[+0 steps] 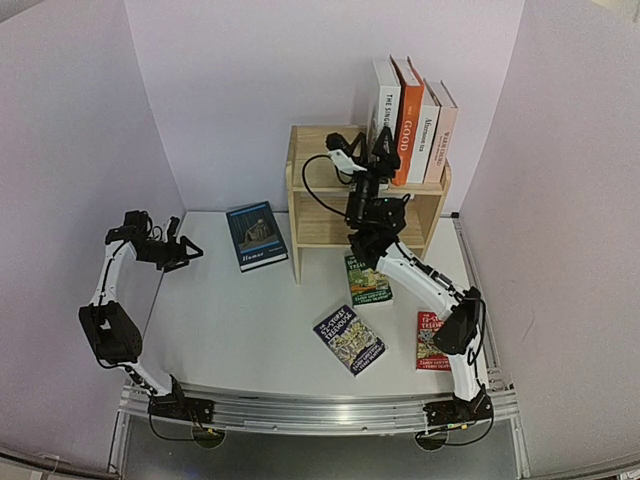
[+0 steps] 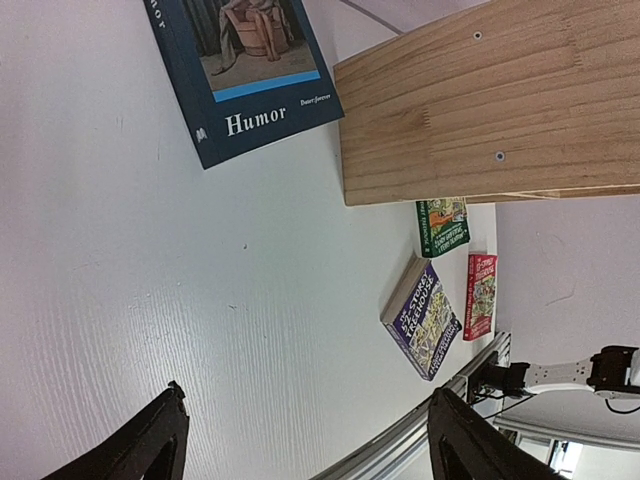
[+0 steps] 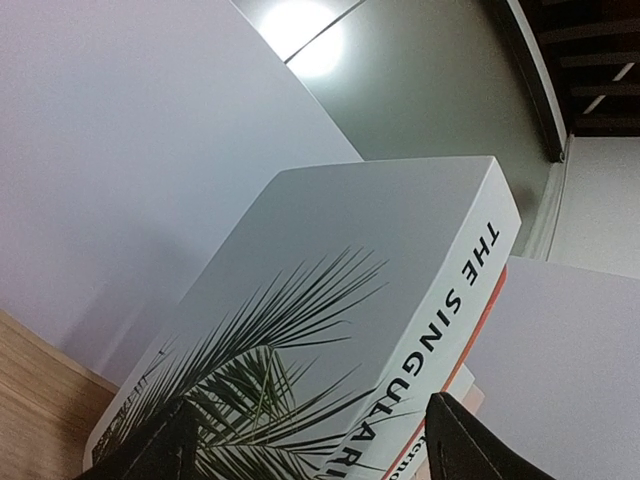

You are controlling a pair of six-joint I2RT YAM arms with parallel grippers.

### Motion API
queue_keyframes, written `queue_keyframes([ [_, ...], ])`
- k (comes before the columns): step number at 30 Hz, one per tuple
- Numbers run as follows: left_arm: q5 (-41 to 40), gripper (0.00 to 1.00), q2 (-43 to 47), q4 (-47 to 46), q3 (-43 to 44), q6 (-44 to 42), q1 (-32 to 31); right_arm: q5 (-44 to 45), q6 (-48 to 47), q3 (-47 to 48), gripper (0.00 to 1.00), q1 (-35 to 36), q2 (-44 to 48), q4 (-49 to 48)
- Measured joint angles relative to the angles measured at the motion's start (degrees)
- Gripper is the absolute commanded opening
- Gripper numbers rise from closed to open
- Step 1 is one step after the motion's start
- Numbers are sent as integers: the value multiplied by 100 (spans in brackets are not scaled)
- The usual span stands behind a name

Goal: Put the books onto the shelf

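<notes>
Right wrist: we see white book (image 3: 380,260) "THE SINGULAR…" upright on shelf (image 3: 30,400) top, betw. right gripper (image 3: 300,445) fingers; can't tell if clamped. Orange "GOOD" (image 1: 406,125) touches it. Left gripper (image 2: 310,440) wide, empty. "Humor" (image 2: 250,70) lies flat ahead, beside shelf; left arm nearer, we reckon.

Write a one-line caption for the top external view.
Right gripper at the white book on the shelf top; four books lie on the table; left gripper open.

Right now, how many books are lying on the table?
4: the blue Humor book left of the shelf, a green paperback in front of it, a dark paperback nearer, a red paperback rightmost.
</notes>
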State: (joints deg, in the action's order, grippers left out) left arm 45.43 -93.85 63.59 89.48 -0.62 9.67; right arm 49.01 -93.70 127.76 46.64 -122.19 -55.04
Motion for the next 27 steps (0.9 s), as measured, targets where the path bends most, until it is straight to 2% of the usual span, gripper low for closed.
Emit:
queue_keyframes([
  [27,2,82,-1,87,-1,-87,0,20,370,527,60,-397,-335,-16],
])
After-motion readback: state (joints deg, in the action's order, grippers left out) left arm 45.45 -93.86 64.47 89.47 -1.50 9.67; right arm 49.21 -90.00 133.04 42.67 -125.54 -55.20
